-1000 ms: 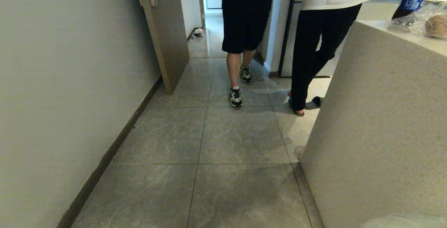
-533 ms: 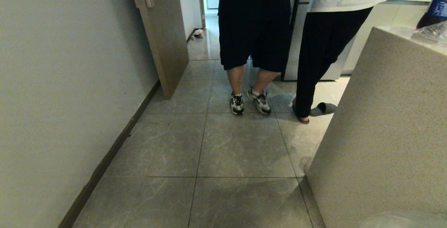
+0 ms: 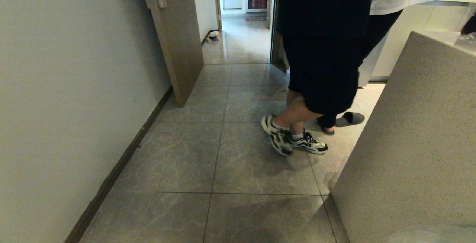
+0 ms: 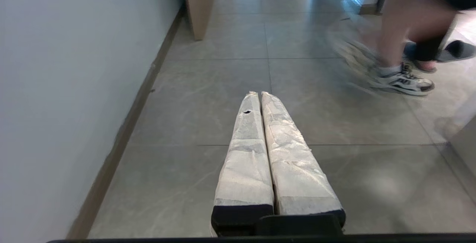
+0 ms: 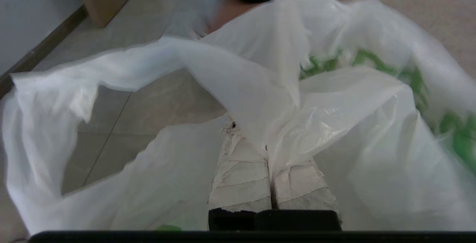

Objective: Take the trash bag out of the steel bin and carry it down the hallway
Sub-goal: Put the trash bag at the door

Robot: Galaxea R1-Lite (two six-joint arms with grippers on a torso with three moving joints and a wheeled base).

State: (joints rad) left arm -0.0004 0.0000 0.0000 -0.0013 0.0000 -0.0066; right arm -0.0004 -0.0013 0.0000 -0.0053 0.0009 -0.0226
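The thin white trash bag with green print billows around my right gripper, which is shut on a gathered fold of it. A pale edge of the bag shows at the bottom right of the head view. My left gripper is shut with nothing in it, level above the grey tiles of the hallway. Neither arm appears in the head view. The steel bin is out of view.
A person in black shorts and sneakers stands ahead on the right. Behind them is a second person in a grey slipper. A speckled counter walls the right side. A white wall and an open wooden door line the left.
The head view has shifted along the hallway. The person in shorts has stepped nearer and to the right, in front of the other person, and the far doorway now shows.
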